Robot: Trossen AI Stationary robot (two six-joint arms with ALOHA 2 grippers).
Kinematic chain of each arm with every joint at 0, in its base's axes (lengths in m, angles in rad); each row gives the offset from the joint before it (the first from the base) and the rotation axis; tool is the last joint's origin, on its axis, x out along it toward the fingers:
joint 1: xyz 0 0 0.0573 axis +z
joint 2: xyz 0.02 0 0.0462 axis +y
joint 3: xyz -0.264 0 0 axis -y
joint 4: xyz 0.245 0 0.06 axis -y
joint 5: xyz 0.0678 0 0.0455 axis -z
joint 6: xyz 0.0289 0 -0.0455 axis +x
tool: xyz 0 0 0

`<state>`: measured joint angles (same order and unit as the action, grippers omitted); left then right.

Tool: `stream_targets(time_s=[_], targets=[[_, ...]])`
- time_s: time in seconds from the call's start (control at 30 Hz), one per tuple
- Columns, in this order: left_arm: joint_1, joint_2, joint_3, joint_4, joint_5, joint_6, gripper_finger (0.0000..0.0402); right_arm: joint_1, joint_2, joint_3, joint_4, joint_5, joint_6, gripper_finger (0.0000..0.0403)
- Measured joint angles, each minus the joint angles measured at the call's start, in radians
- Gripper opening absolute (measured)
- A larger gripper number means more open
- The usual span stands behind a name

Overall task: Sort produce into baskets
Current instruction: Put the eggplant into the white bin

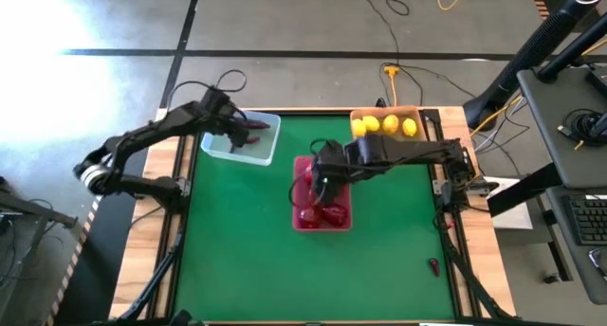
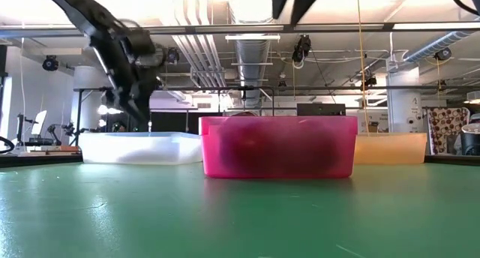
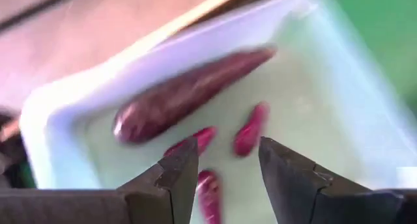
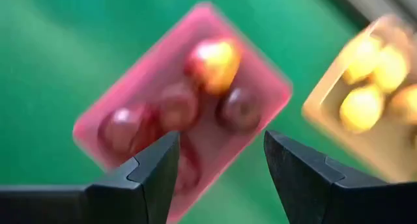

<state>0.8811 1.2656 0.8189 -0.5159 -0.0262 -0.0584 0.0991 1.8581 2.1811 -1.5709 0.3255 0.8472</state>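
Note:
My left gripper (image 3: pixel 228 152) is open and empty above the pale blue tray (image 1: pixel 220 148) at the table's far left. In the tray lie one long dark maroon piece (image 3: pixel 189 94) and smaller maroon pieces (image 3: pixel 251 129). My right gripper (image 4: pixel 221 146) is open and empty above the pink-red tray (image 1: pixel 302 220) at mid-table. That tray holds several red fruits (image 4: pixel 176 107) and one red-yellow fruit (image 4: pixel 212 64). The tan-orange tray (image 1: pixel 417 111) at the far right holds yellow lemons (image 1: pixel 389 124). One small maroon piece (image 1: pixel 433 265) lies on the green mat near the right front.
In the low view the three trays stand in a row: blue (image 2: pixel 139 147), pink (image 2: pixel 277 147), tan (image 2: pixel 390 148). Bare green mat (image 1: pixel 247 260) lies in front of them. Wooden table edges and arm bases stand at both sides.

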Motion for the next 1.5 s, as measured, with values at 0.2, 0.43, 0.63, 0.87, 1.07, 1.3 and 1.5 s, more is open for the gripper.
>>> stream_targets(time_s=[0.2, 0.43, 0.63, 0.87, 1.07, 1.3, 1.5], targets=[[-0.047, -0.195, -0.045, 0.137, 0.297, 0.024, 0.0134, 0.074, -0.001, -0.17, 0.0, -0.184, 0.13, 0.0215], [-0.101, -0.32, -0.06, 0.253, 0.394, -0.024, 0.0129, 0.169, -0.056, -0.424, -0.002, -0.299, 0.291, 0.0215], [-0.102, -0.316, -0.06, 0.26, 0.326, -0.032, 0.0129, 0.245, -0.17, -0.664, 0.001, -0.353, 0.488, 0.0215], [-0.102, -0.284, -0.06, 0.255, 0.33, -0.037, 0.0129, 0.307, -0.302, -0.908, 0.061, -0.56, 0.568, 0.0215], [-0.101, -0.27, -0.06, 0.271, 0.331, -0.037, 0.0129, 0.302, -0.375, -1.111, 0.157, -0.739, 0.548, 0.0219], [-0.101, -0.273, -0.06, 0.278, 0.331, -0.037, 0.0129, 0.309, -0.376, -1.366, 0.468, -0.979, 0.539, 0.0279], [-0.104, -0.294, -0.06, 0.262, 0.38, -0.063, 0.0129, 0.315, -0.366, -1.477, 0.574, -1.041, 0.547, 0.0317]])
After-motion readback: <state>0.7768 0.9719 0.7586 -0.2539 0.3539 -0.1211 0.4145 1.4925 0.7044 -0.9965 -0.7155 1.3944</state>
